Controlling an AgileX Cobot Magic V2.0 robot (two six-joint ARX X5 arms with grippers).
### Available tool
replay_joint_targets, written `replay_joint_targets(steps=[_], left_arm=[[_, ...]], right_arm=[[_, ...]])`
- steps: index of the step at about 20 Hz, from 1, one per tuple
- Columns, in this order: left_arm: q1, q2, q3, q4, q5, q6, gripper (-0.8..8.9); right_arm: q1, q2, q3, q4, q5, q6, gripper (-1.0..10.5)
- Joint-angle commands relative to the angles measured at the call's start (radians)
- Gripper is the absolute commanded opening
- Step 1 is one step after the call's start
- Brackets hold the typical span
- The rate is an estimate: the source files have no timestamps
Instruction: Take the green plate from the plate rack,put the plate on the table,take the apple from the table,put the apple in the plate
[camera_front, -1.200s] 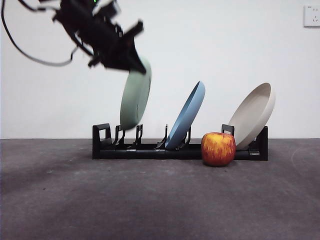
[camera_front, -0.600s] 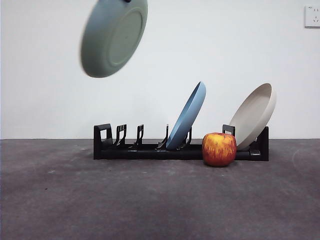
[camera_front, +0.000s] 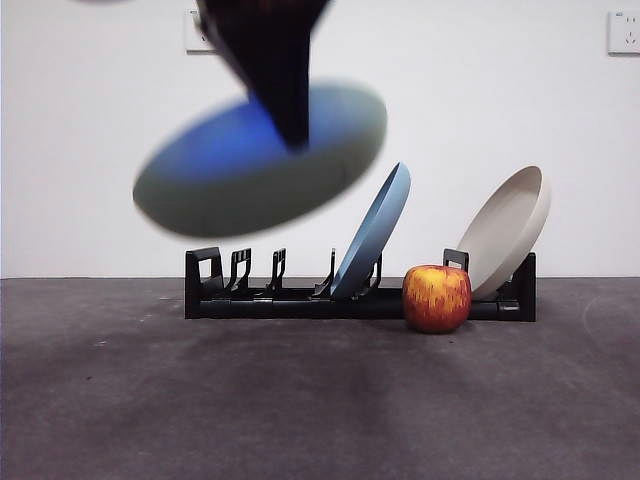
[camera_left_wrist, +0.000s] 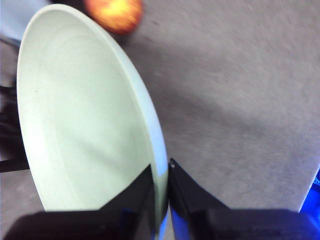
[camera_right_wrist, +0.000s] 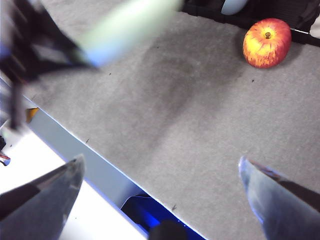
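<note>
Left wrist view: left gripper (camera_left_wrist: 160, 175) pinches smooth, round green plate (camera_left_wrist: 85, 115).

A plain white wall (camera_front: 520, 110) fills the back of the front view, evenly lit and bare apart from two white wall sockets: one (camera_front: 624, 31) at about 1 o'clock near the top corner, another (camera_front: 198, 33) at about 11 o'clock, partly hidden. Below it the dark grey, mottled table (camera_front: 320, 400) runs across the whole lower part, with soft shadows around 7 o'clock.
</note>
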Motion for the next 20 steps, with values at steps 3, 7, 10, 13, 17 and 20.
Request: replay_joint_targets(steps=[3,7,10,13,17,20], left_arm=[[-0.045,0.016,-0.197,0.221,-0.122,0.058,-0.07],[-0.056,0.071,-0.298,0.344,-0.136,0.105,-0.07],[-0.062,0.163,-0.305,0.388,-0.146,0.136,-0.07],[-0.083,0.234,-0.305,0.422,-0.184,0.136,-0.07],[-0.103,0.264,-0.305,0.445,-0.173,0.114,0.02],[-0.108,0.263,-0.305,0.437,-0.135,0.074,1.61]], right_arm=[[0.002,-0.001,0.003,0.005,-0.002,0.007,5.7],[0.002,-0.001,0.003,0.005,-0.003,0.007,5.7],[0.002,-0.001,0.003,0.005,-0.003,0.007,5.7],[0.002,-0.001,0.003,0.005,-0.003,0.007,5.7],[0.002,-0.001,0.003,0.005,-0.003,0.007,5.7],[0.002,-0.001,0.003,0.005,-0.003,0.007,5.7]])
